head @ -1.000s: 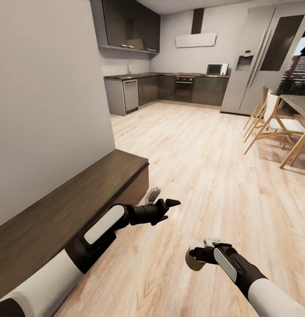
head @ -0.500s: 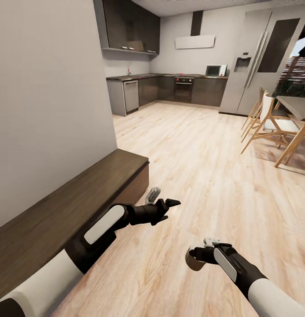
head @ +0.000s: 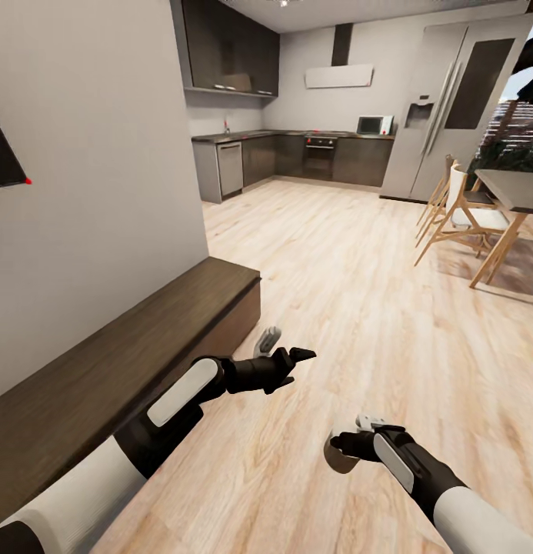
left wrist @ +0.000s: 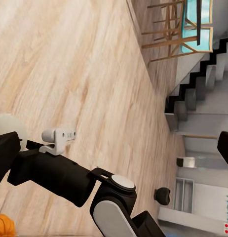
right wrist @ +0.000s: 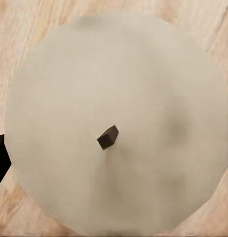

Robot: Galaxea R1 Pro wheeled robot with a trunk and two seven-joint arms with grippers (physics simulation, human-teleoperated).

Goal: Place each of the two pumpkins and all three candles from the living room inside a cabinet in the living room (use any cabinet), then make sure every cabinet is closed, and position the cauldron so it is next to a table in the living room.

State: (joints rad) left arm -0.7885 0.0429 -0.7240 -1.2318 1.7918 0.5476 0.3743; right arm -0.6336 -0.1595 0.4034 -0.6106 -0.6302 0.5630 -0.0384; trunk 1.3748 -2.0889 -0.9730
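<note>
Candle sits in your right gripper, cream, round flat top facing the right wrist camera, small dark wick at its centre. From that end-on look you can't judge the candle's long axis. In the head view the same cream lump shows low and near, right of centre, over the plank floor. The dark fingers peek out at both edges of the candle, so the claw looks clamped on it.

Your left gripper hovers just off the far end of the cabinet, jaws apart, nothing between them; two black fingers spread. The cabinet is long, low and dark brown, and runs along the left wall, its long axis going from near left to far centre. Its top is bare where you can see it.

A pumpkin shows as an orange sliver at the edge of the left wrist view, too cropped to give a direction. That view also catches a dark pot-like shape on the floor near a pale shelf unit; too small to tell more.

Far: grey kitchen, tall fridge. Right: wooden chairs and a dining table. Writing on the pale unit in the left wrist view is unreadable.
</note>
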